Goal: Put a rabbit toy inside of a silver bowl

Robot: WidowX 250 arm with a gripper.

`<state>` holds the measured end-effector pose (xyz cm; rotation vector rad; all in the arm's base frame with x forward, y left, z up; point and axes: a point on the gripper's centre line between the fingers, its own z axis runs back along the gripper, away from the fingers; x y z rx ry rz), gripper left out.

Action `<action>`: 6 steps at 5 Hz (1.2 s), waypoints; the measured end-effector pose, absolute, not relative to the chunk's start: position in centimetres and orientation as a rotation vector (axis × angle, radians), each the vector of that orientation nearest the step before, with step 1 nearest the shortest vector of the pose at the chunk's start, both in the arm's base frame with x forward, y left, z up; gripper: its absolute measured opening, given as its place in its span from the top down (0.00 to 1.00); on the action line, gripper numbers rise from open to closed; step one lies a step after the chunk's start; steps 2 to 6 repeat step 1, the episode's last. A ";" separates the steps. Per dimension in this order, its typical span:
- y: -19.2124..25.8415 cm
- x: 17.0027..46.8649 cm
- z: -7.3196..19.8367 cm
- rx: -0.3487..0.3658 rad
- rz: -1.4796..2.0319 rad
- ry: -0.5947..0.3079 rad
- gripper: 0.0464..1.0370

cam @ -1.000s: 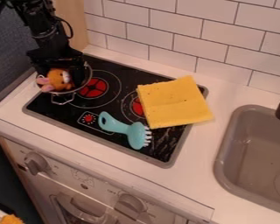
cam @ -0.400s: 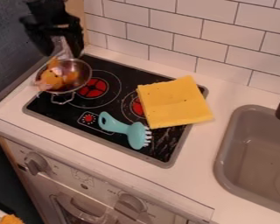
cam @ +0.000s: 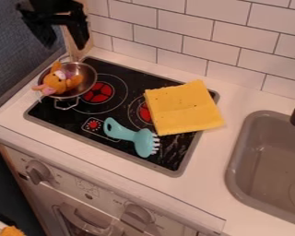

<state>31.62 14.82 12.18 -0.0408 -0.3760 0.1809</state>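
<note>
One orange rabbit toy (cam: 56, 83) lies in the one silver bowl (cam: 89, 76), its near end propped over the rim. The bowl sits at the far left corner of the black stovetop (cam: 116, 120), a wire handle toward the front. The claw (cam: 65, 44) is open, in the air above and apart from the bowl. Between the bowl and one yellow cloth (cam: 184, 107) runs a stretch of stovetop with a red burner (cam: 98, 92); the cloth overlaps the stovetop's right edge. One teal brush (cam: 135, 137) lies just beside the cloth. A strip of counter (cam: 215, 161) separates stovetop and sink (cam: 236, 182).
</note>
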 end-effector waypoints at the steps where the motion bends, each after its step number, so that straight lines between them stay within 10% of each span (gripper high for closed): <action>1: 14.8 31.6 12.2 -0.038 0.176 -0.379 0.04; 6: 14.8 31.6 12.2 -0.038 0.176 -0.379 0.04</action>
